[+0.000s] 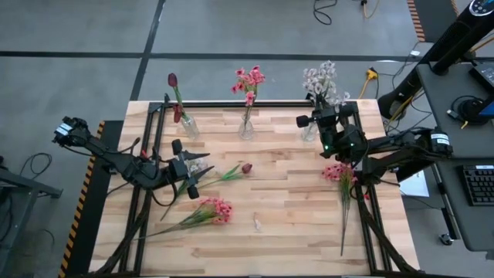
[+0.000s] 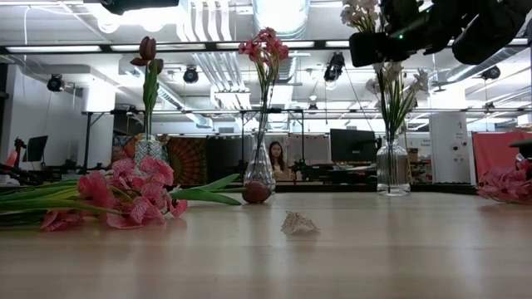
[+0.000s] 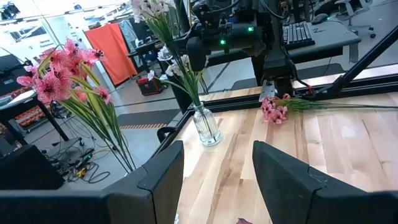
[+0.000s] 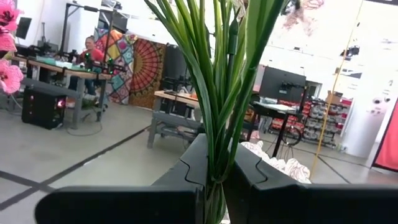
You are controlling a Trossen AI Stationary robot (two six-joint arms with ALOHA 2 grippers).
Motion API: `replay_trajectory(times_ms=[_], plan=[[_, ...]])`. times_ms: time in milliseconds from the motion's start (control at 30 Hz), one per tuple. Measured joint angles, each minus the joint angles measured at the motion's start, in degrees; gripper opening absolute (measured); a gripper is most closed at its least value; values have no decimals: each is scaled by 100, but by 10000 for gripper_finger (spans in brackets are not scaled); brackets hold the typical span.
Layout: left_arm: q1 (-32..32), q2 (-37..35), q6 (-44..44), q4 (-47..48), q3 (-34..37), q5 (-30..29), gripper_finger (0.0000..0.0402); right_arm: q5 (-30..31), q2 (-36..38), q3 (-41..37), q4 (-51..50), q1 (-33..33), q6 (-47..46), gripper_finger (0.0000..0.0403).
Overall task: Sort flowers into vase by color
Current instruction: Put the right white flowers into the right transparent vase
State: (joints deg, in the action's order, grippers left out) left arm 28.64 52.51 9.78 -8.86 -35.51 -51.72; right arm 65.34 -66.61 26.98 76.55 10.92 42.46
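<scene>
The wooden table (image 1: 293, 224) is seen with three glass vases along its far edge. The white flowers (image 1: 323, 79) in the right vase (image 1: 310, 131) are clamped by the right gripper (image 4: 212, 180). The left gripper (image 3: 217, 163) is held half open and empty, near the loose red tulip (image 1: 245, 167) lying on the table.

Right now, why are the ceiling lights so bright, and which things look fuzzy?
In the low view, the ceiling lights face the camera and wash out white, while the nearest pink flowers lying on the table look soft. In the right wrist view, the green stems between the right gripper's fingers stand dark against a glaring bright wall, and the room behind is hazy.
</scene>
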Motion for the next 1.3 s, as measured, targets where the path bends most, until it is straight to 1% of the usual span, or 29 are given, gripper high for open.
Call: replay_trajectory(times_ms=[200,367,500,933,1300], plan=[[0,0,0,0,0,0,175,-4,-43,-14,-2,0,103,21],[0,0,0,2,0,1,175,-190,-173,-40,4,1,55,21],[2,0,0,2,0,0,175,-192,-179,-44,7,31,-40,21],[2,0,0,10,0,2,175,-245,-181,-149,3,50,102,21],[2,0,0,11,0,2,175,-238,-181,-269,3,66,-255,21]])
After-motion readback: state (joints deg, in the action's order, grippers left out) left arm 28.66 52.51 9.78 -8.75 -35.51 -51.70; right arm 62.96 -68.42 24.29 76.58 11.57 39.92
